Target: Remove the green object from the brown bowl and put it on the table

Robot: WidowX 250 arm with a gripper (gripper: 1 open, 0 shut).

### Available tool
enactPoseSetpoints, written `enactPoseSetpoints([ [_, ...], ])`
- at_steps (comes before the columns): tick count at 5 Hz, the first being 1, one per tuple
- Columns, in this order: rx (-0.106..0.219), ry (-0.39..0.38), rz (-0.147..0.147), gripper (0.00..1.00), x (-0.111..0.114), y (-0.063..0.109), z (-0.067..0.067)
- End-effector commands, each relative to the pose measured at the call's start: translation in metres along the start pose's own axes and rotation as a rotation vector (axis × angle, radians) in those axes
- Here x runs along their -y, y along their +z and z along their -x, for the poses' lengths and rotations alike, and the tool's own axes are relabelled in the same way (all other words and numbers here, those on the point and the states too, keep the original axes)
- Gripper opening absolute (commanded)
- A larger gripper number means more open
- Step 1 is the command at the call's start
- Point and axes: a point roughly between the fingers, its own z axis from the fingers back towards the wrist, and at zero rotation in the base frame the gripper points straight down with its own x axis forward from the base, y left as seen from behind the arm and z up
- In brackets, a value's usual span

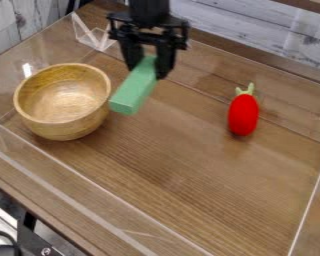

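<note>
The green object [133, 87], a flat light-green bar, hangs tilted in the air just right of the brown bowl [61, 100], above the table [190, 170]. My gripper [149, 66] points down and is shut on the bar's upper end. The bar's lower end reaches toward the bowl's right rim but stays clear of it. The round wooden bowl sits at the left of the table with nothing inside it.
A red strawberry-shaped thing [243, 112] with a green top stands at the right. Low clear plastic walls [307, 215] edge the tabletop. A clear plastic piece [87, 32] stands at the back behind the bowl.
</note>
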Motion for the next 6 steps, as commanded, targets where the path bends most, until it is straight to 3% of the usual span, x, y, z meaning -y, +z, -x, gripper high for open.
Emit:
enactPoseSetpoints([
  [1, 0.069, -0.015, -0.008, 0.0, 0.015, 0.014, -0.004],
  [2, 0.069, -0.026, -0.016, 0.0, 0.021, 0.007, -0.007],
  [4, 0.056, -0.076, -0.009, 0.0, 0.061, -0.03, 0.003],
  [6, 0.065, -0.096, -0.006, 0.0, 0.07, -0.047, 0.008],
])
